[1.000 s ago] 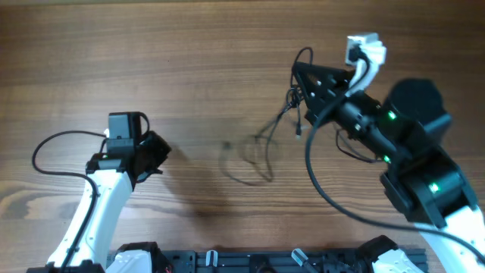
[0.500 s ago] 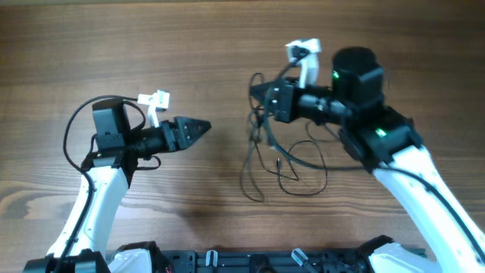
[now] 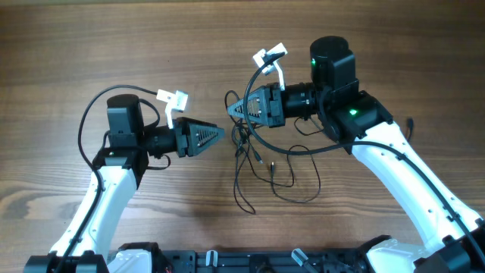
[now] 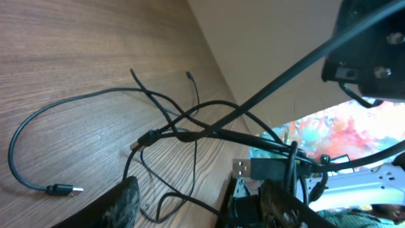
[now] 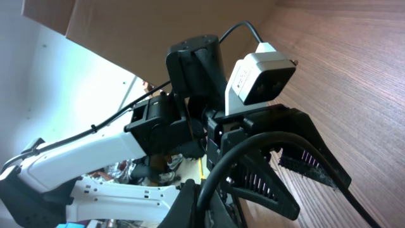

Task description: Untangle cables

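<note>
Separating step. Your right end effector (image 3: pixel 233 111) is clamped on the cables (image 3: pixel 261 163), which hang from it, loose loops trailing on the worktop (image 3: pixel 76 45). Your left end effector (image 3: pixel 218 134), just beside it, stands open, empty. Next, probably: pinch one strand under the right end effector, pull apart

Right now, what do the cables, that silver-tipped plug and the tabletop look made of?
Cables: black, matte, probably a rubber or soft plastic sheath; they curl in loose loops. Plug: black moulded body with a bright tip, likely metal. Tabletop: brown wood grain, low sheen; solid wood or laminate, cannot tell.
</note>
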Available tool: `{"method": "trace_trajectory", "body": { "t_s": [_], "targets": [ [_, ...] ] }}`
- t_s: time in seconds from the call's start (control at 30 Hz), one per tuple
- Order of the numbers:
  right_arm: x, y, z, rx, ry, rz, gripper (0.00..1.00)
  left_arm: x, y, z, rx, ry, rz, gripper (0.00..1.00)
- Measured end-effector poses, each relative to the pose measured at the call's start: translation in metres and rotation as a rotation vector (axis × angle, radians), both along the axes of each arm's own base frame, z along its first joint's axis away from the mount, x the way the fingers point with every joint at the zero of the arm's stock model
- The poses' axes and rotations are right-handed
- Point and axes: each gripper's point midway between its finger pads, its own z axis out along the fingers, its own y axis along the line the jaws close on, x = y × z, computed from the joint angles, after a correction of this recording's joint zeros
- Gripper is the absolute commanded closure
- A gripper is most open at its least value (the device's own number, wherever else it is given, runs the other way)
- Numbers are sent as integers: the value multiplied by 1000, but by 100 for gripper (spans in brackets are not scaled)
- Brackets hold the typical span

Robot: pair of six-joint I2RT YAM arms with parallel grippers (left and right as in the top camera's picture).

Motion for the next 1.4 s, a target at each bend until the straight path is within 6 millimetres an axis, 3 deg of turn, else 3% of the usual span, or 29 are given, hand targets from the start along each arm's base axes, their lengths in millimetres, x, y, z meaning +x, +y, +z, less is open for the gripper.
{"method": "trace_trajectory", "body": {
  "t_s": [0.2,0.43,0.57,0.77,0.9,1.0,1.1,1.17,1.4],
  "targets": [
    [-1,0,0,2,-5,4,95,-6,-5,17,-68,-35,-64,42],
    [-1,0,1,4,-3,9,95,-17,-20,17,-79,-7,-121,52],
    [-2,0,1,4,-3,11,96,-11,-28,9,-36,48,-75,54],
    [-4,2,1,4,-3,18,96,3,-29,17,-40,37,-17,55],
    [-4,3,1,4,-2,20,95,-1,-36,18,-45,48,-36,55],
    [-4,3,1,4,-2,20,95,-7,-44,19,-45,44,-68,51],
    [-6,3,1,8,0,28,95,-6,-47,23,-50,9,-77,28],
    [-9,3,2,15,2,43,95,-4,-47,25,-55,6,-67,25],
    [-12,5,3,18,4,57,95,3,-47,32,-105,146,-13,61]
  ]
}}
